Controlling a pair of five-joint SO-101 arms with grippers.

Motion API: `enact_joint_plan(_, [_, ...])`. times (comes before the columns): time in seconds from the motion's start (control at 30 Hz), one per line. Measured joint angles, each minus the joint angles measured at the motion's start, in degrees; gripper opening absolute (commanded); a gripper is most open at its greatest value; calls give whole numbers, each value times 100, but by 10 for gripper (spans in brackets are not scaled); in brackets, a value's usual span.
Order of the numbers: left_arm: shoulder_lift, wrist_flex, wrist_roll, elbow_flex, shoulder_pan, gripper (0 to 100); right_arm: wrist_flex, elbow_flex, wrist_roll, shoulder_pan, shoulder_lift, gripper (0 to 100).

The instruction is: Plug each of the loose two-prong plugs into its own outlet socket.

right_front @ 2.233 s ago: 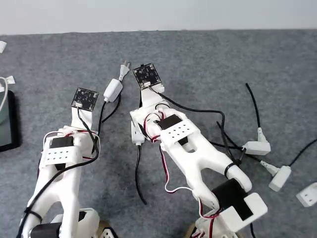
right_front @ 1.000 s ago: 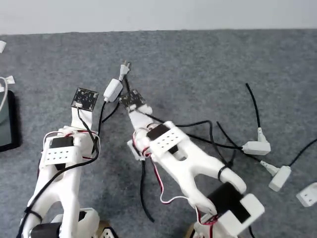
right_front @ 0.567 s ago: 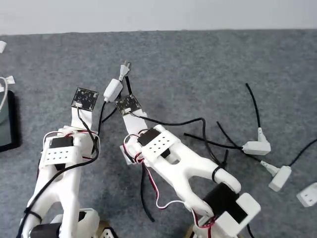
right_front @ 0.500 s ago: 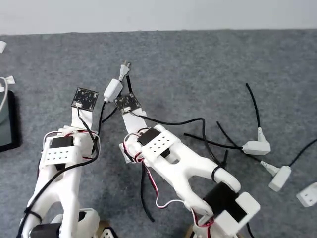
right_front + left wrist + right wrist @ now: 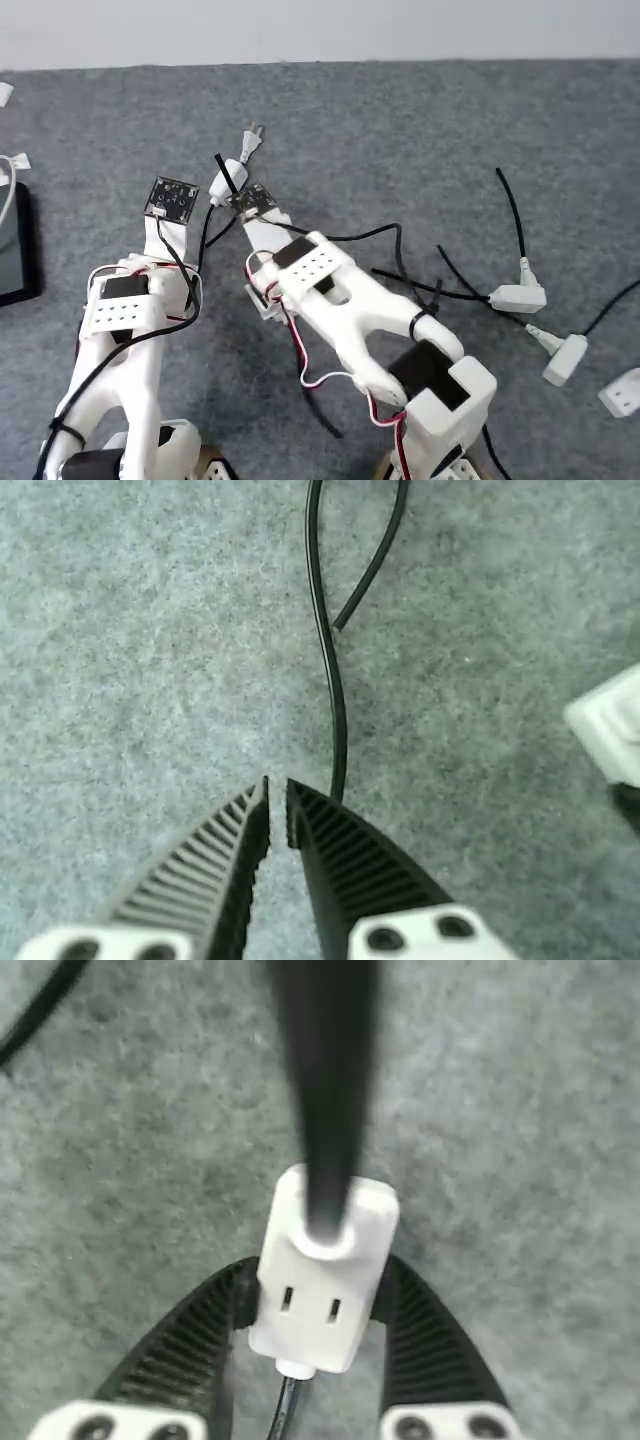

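Observation:
My right gripper (image 5: pixel 318 1270) is shut on a white outlet socket (image 5: pixel 322 1290), with a finger on each side. The socket's two slots face the camera, and a thick black cable (image 5: pixel 325 1090) rises from its far end. In the high view this socket (image 5: pixel 262 300) shows under the middle arm. A loose white two-prong plug (image 5: pixel 228 178) lies just beyond that arm, prongs pointing away. My left gripper (image 5: pixel 277 785) hangs shut over bare carpet with nothing in it, and a thin black cable (image 5: pixel 328 670) runs past its tip.
Three more white plugs or sockets (image 5: pixel 518 297) (image 5: pixel 565 358) (image 5: pixel 625 392) lie on the right with black cables. A dark flat device (image 5: pixel 15 240) sits at the left edge. A white plastic piece (image 5: pixel 612 725) lies near the left gripper.
The right arm has swung to the left, carrying the socket a little away from the loose plug and dragging its black cable along. The left arm has stayed still.

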Motion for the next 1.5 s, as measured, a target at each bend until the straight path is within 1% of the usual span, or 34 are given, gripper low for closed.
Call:
enact_joint_plan(0.13, [0,0,0,0,0,27,651,-9,18,413,-466,8])
enact_joint_plan(0.33, [0,0,0,0,0,27,1459,404,70,1196,-2259,8])
enact_joint_plan(0.53, [0,-9,0,0,0,27,1662,1451,466,2295,-4193,8])
enact_joint_plan(0.67, [0,-9,0,0,0,27,1468,2110,563,3349,-4923,8])
enact_joint_plan(0.83, [0,-9,0,0,0,27,976,2602,580,4756,-4826,8])
enact_joint_plan(1.03, [0,-9,0,0,0,28,334,2611,580,6224,-4193,9])
enact_joint_plan(1.17, [0,-9,0,0,0,66,167,2611,580,7042,-3930,9])
enact_joint_plan(1.23, [0,-9,0,0,0,94,62,2611,580,7305,-3763,24])
enact_joint_plan(1.27, [0,-9,0,0,0,111,18,2611,580,7402,-3657,51])
enact_joint_plan(1.37, [18,-9,0,0,0,166,-26,2585,580,7560,-3367,182])
enact_joint_plan(1.43, [18,-9,0,0,62,191,-35,2576,580,7560,-3332,250])
enact_joint_plan(1.5, [62,-35,0,0,202,195,-35,2576,580,7552,-3305,262])
